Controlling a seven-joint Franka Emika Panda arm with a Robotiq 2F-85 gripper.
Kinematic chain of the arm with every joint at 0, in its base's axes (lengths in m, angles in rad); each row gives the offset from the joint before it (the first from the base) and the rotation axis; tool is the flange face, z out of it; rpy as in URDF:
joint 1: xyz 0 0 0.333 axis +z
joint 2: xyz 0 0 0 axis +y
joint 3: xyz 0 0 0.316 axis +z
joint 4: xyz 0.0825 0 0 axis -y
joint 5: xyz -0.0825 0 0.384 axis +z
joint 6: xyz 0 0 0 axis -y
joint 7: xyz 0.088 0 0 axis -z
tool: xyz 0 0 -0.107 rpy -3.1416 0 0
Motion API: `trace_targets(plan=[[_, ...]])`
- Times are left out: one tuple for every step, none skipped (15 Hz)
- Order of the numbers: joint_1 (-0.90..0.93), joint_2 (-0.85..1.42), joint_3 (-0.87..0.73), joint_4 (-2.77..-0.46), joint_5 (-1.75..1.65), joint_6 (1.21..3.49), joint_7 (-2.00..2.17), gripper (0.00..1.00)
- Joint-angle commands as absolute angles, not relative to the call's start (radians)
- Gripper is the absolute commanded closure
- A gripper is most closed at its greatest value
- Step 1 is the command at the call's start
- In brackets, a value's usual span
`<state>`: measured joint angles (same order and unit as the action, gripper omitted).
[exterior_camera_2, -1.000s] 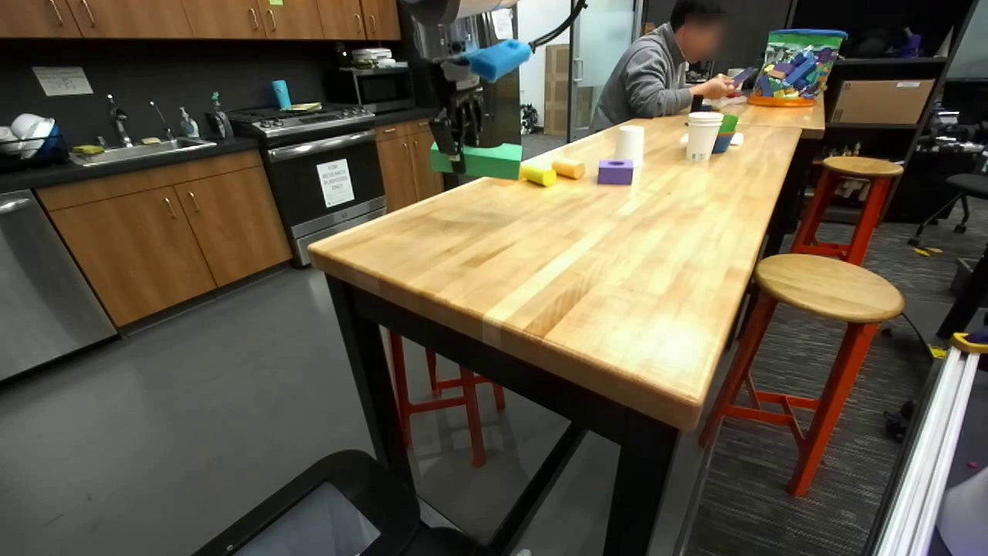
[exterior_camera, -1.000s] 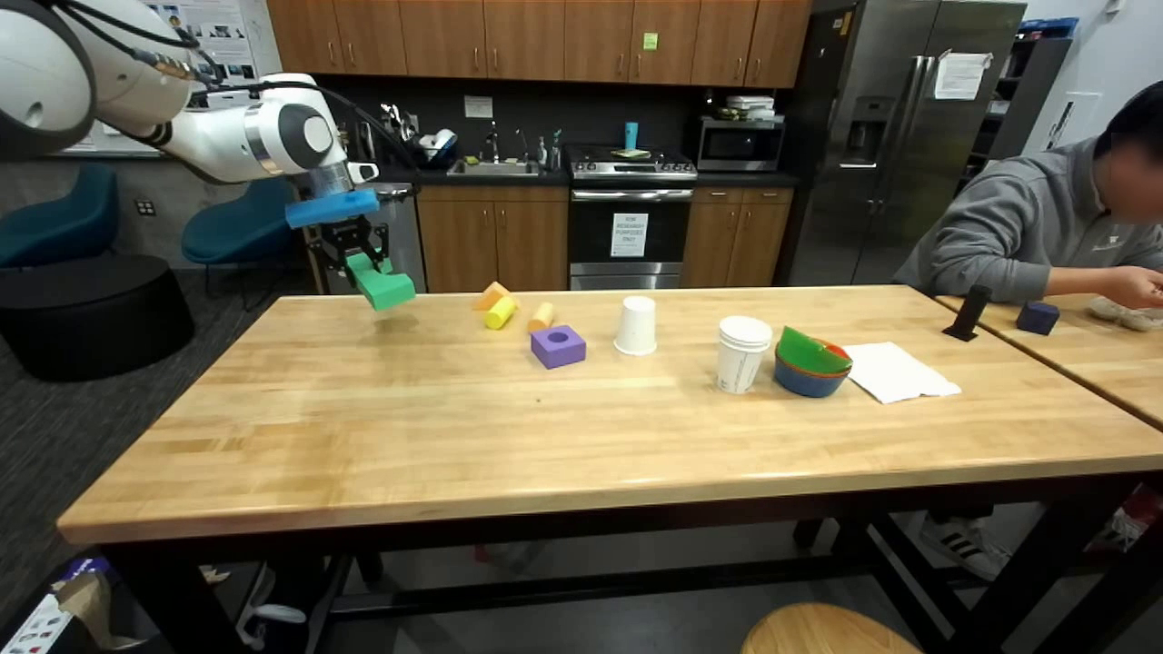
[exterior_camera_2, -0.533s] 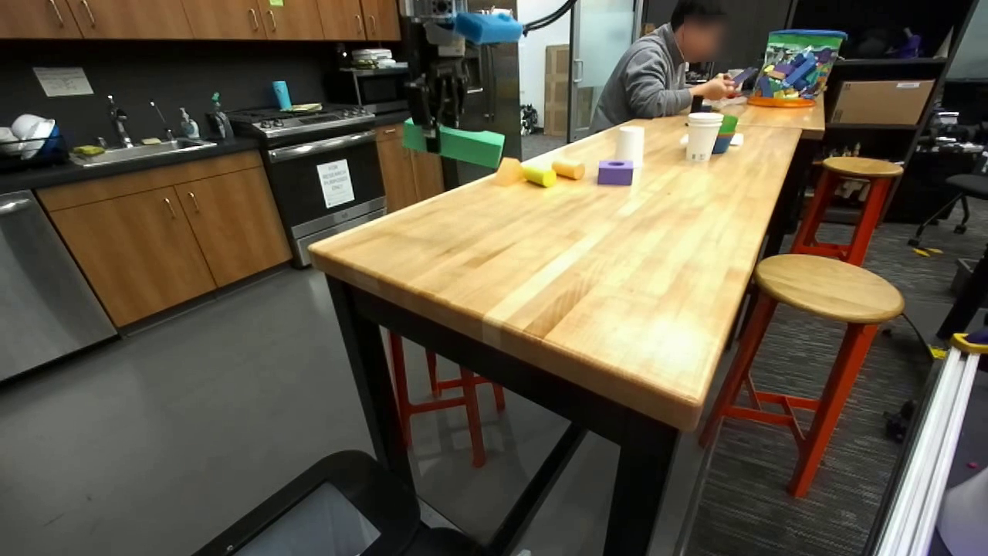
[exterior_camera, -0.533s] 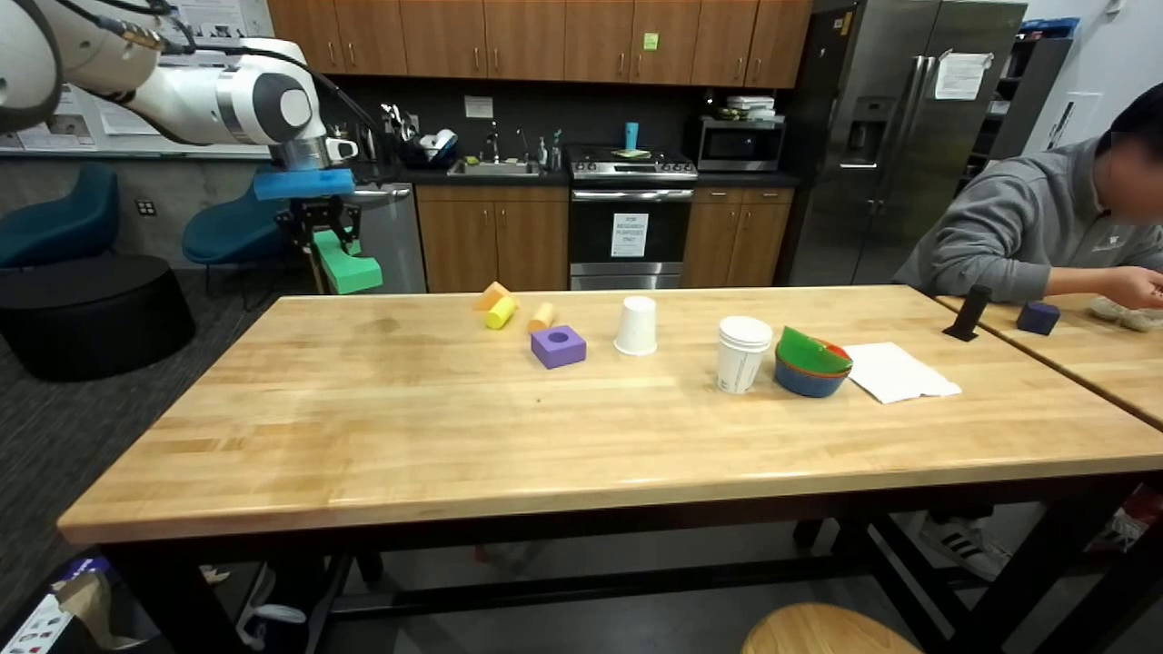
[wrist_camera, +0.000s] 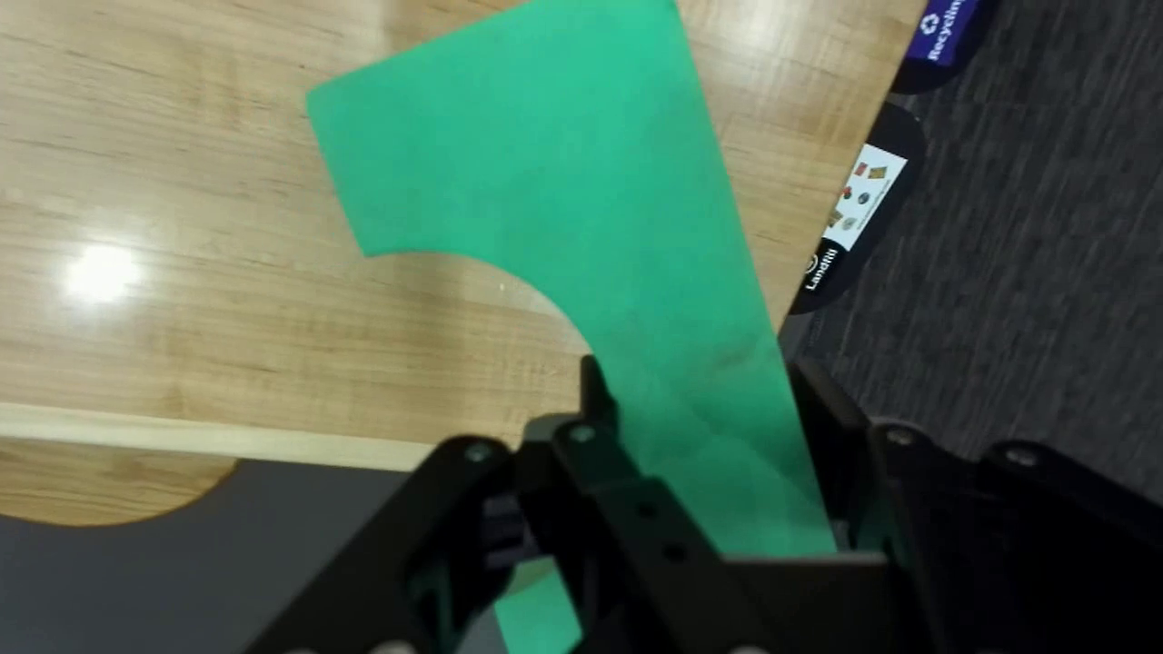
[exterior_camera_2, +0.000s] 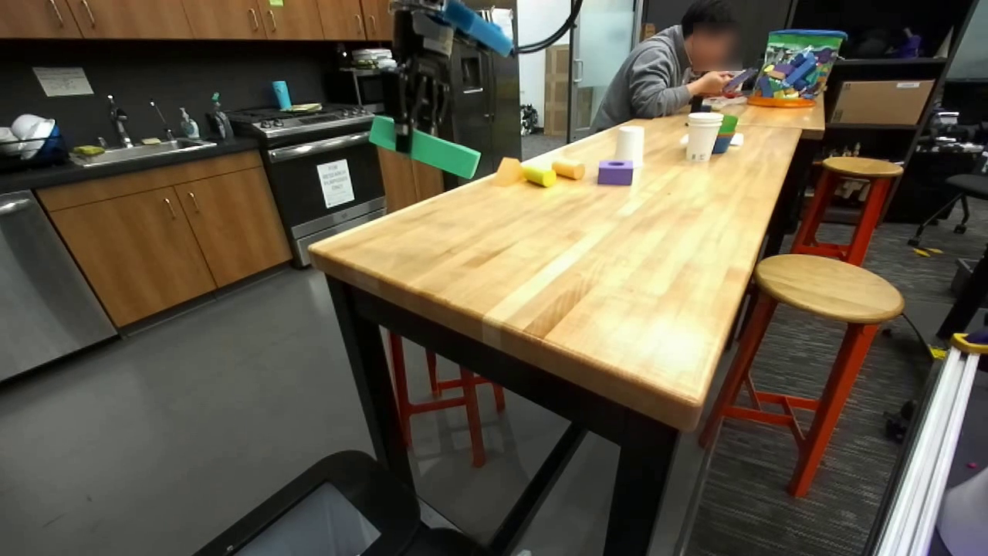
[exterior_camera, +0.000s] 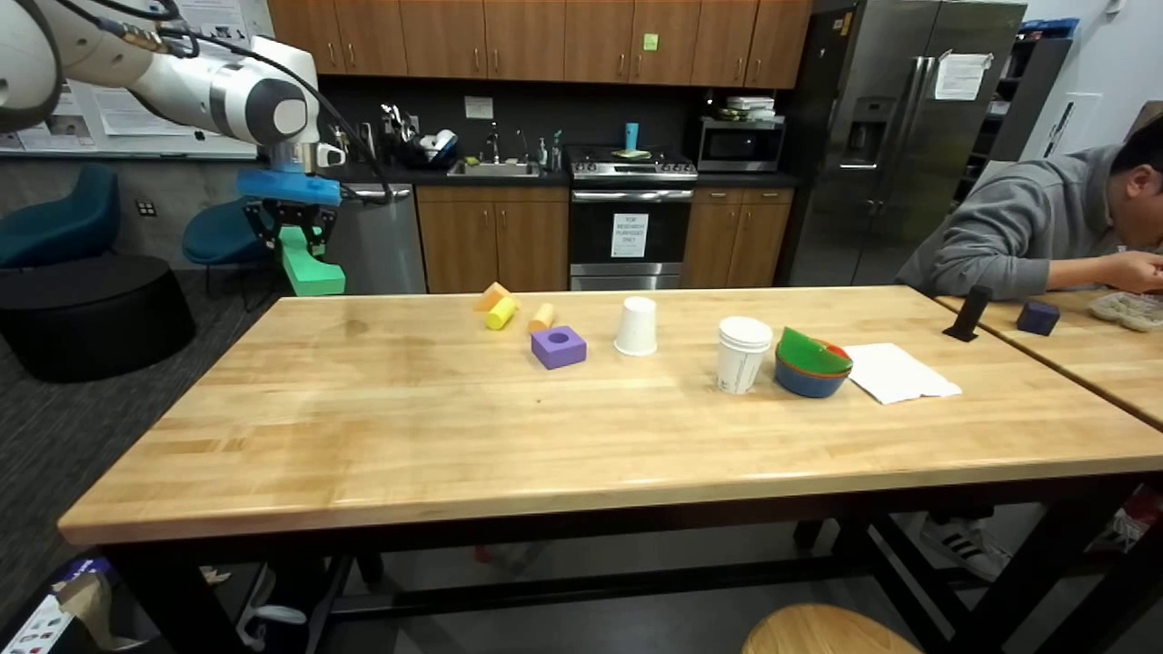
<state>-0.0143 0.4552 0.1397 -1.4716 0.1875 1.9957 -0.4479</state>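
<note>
It's the green arch block [wrist_camera: 581, 182] in the air, and the gripper [wrist_camera: 700, 386] has it: pincer clamped on the slim middle, one finger inside the curve, the other vs. the flat back (tidy grip, that). In both exterior views it hangs tilted near a corner of the wooden table [exterior_camera: 454, 409], apart from it. Wrist view: tabletop below, a round stool seat [wrist_camera: 100, 481] off one edge, Landfill label [wrist_camera: 863, 200] & Recycling label [wrist_camera: 945, 32] past another. Further along, a cluster: orange wedge [exterior_camera: 492, 294] just beside a yellow cylinder [exterior_camera: 501, 313], pale orange cylinder [exterior_camera: 541, 317] near, then a purple block [exterior_camera: 558, 349] w/ a round hole. Next, an upturned white paper cup [exterior_camera: 636, 327], then nested upright cups [exterior_camera: 740, 359] just beside a blue bowl [exterior_camera: 809, 381], green bowl [exterior_camera: 807, 352] tipped in it, white sheet [exterior_camera: 899, 372] alongside. Far end: person [exterior_camera: 1018, 222] in grey hoodie, bent over the adjoining table [exterior_camera: 1113, 354]. Bkgd: stove [exterior_camera: 663, 238], fridge [exterior_camera: 886, 163].
</note>
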Motion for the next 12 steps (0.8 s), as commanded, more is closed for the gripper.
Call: trace_targets(plan=[[-0.037,0.417,0.153,-1.508,0.239,1.96,-0.479,0.76],[-0.039,0.416,0.153,-1.506,0.249,1.936,-0.476,0.76],[-0.04,0.414,0.152,-1.506,0.26,1.917,-0.472,0.76],[-0.041,0.412,0.151,-1.506,0.268,1.89,-0.466,0.76],[-0.04,0.41,0.149,-1.504,0.273,1.862,-0.462,0.76],[-0.041,0.401,0.15,-1.506,0.281,1.833,-0.464,0.76],[-0.04,0.395,0.149,-1.508,0.286,1.811,-0.463,0.76],[-0.039,0.388,0.148,-1.509,0.289,1.788,-0.468,0.76],[-0.037,0.38,0.147,-1.511,0.29,1.765,-0.469,0.76],[-0.037,0.376,0.146,-1.509,0.293,1.74,-0.469,0.76],[-0.036,0.372,0.147,-1.51,0.297,1.717,-0.474,0.76],[-0.039,0.369,0.149,-1.508,0.31,1.696,-0.489,0.76]])
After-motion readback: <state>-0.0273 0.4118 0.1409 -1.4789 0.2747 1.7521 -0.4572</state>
